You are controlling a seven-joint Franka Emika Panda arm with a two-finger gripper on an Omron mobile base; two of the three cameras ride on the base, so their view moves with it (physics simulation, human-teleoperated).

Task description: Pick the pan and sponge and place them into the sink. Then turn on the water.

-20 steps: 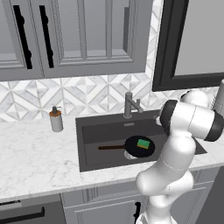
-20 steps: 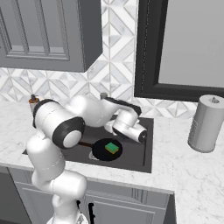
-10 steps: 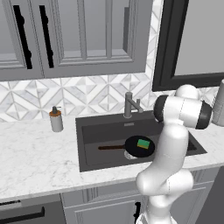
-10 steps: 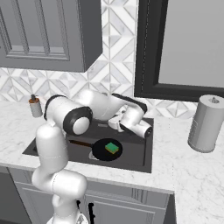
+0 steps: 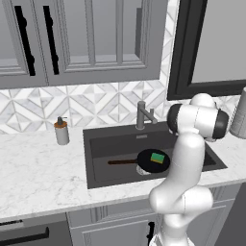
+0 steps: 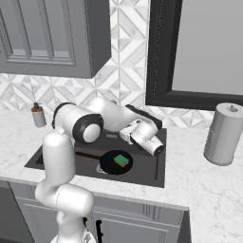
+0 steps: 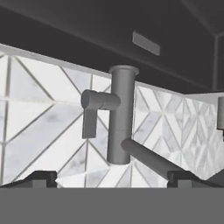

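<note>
Even, soft rendered light with no glare. The sink [image 5: 96,144] basin is dark at frame centre. Hand view is greyer, dim along the top; edges slightly soft.

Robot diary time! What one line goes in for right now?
pan: in sink | sponge: on pan | gripper: open, facing faucet | water: off

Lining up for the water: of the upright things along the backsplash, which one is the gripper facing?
The grey faucet behind the sink, framed between the open gripper's tips; the soap dispenser and paper towel roll stand off to either side.
</note>
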